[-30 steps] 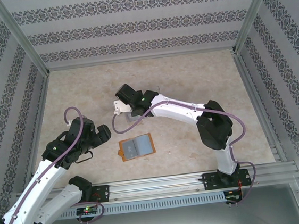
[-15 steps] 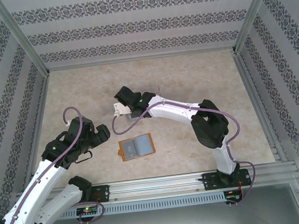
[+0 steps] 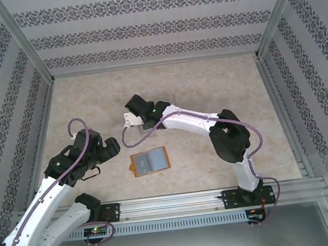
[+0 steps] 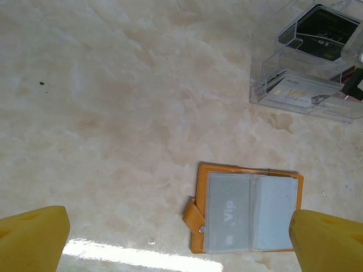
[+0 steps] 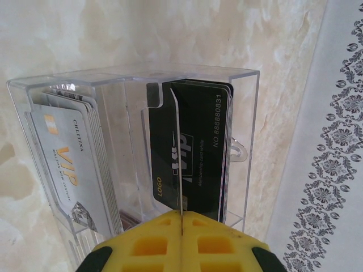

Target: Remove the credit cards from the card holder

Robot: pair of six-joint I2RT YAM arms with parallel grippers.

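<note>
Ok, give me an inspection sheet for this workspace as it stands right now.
Surface: marble-look table, one dark speck.
Job's things: card holder open flat, Vip card in a sleeve; black card and silver card upright in the clear tray.
Clutter: nothing seen beyond that tray.
Grippers: left tool open, beside the card holder, apart; right tool shut at the tray, by the black card.
Cables: purple cable looped off each arm, apart from the card holder.
Surroundings: patterned walls, aluminium frame.

Glossy marble-look table point(image 4: 113, 113), clear glossy plastic tray point(image 5: 125, 96), card holder point(image 4: 247, 211) — matt leathery cover, cloudy plastic sleeves
</note>
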